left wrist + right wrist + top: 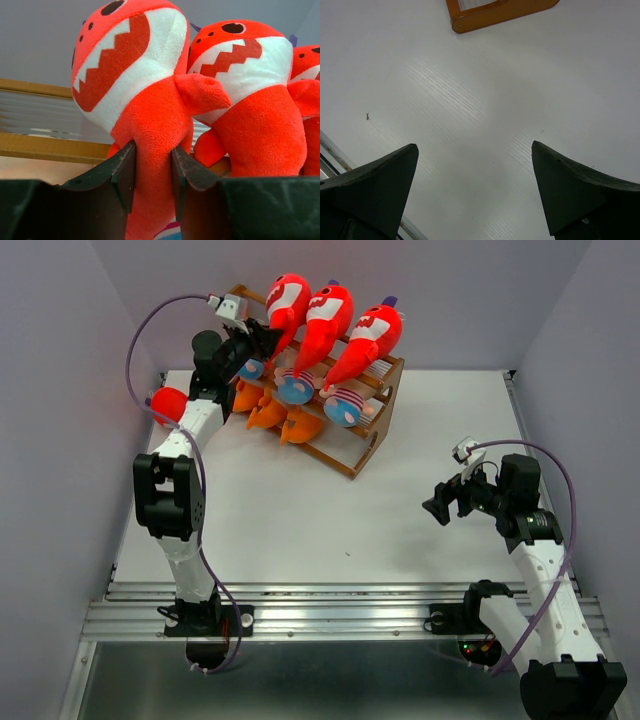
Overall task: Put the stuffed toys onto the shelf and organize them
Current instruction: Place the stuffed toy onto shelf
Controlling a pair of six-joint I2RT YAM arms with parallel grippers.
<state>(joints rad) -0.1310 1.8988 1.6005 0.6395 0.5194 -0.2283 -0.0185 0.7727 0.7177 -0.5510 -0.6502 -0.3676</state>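
Up on the shelf (374, 437) top tier, the left gripper (154, 150) is pinching the leftmost red shark (145, 115) lol; right gripper (474, 146) hangs wide open over the table (470, 100).

Scanning for anything to read, and there's nothing: no words, labels, brand marks or numbers legible on the stuffed toys (325, 315) or on the shelf (378, 425) they sit in, nor anywhere around that shelf.
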